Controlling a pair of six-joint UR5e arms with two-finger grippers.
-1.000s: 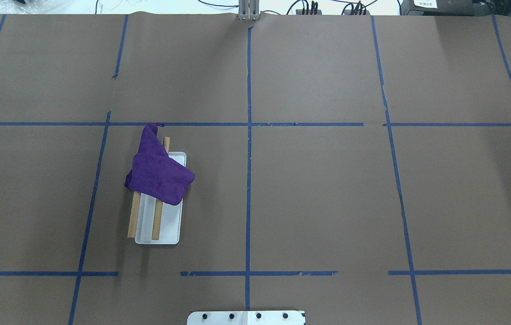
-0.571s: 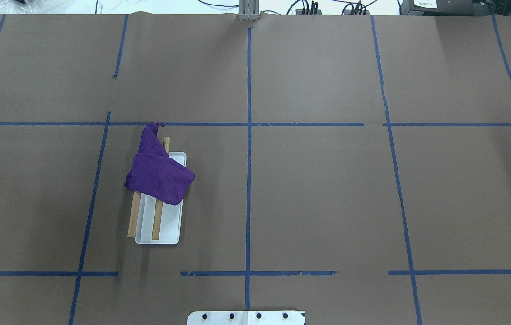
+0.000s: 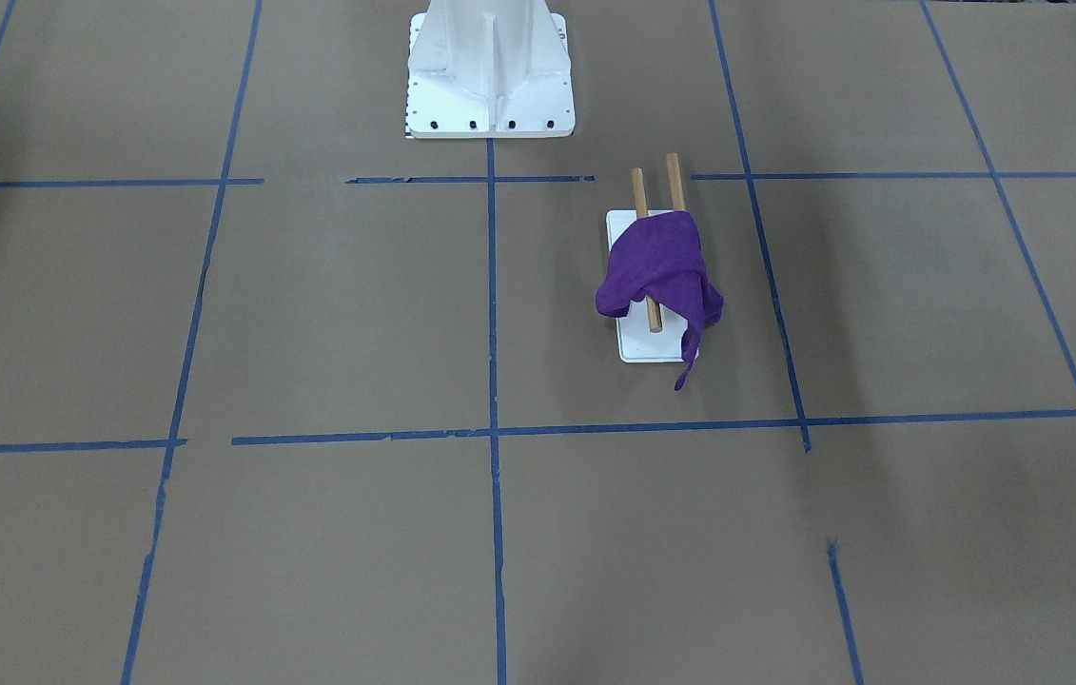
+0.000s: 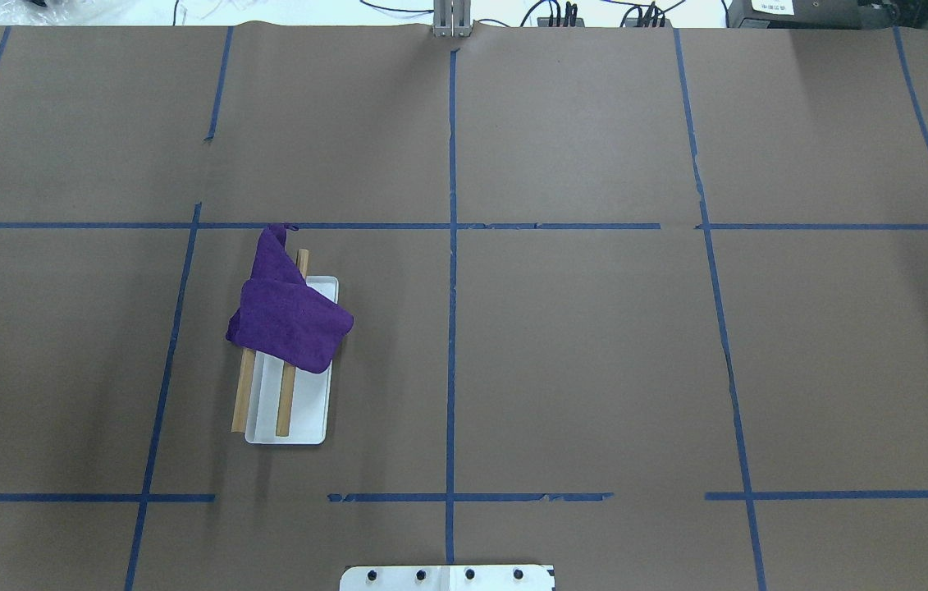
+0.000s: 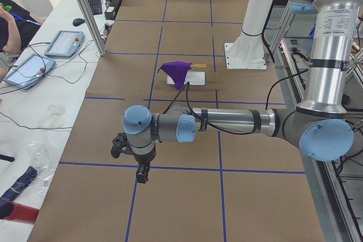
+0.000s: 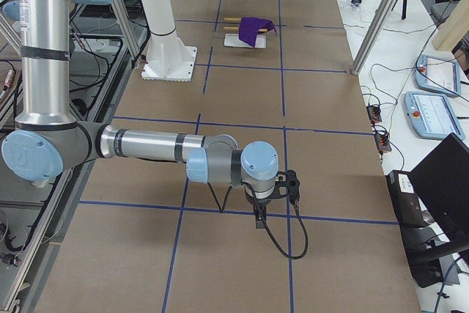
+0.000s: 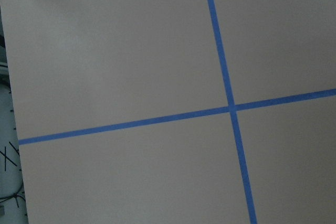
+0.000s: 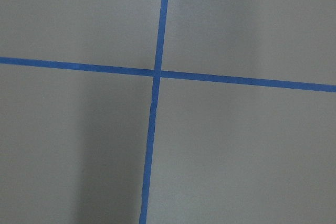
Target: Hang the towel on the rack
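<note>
A purple towel lies draped over the two wooden dowels of the rack on the table's left half; one corner trails past the far end of the dowels. It also shows in the front view, on the white rack base. Neither gripper shows in the overhead or front view. My left gripper hangs over the table's left end, far from the rack. My right gripper hangs over the right end. I cannot tell whether either is open or shut. The wrist views show brown paper and blue tape, and the left one also the table's edge.
The large white bolted pedestal stands at the robot's edge of the table, near the rack. Blue tape lines grid the brown paper. Operators' tablets and a laptop sit beyond the table's far edge.
</note>
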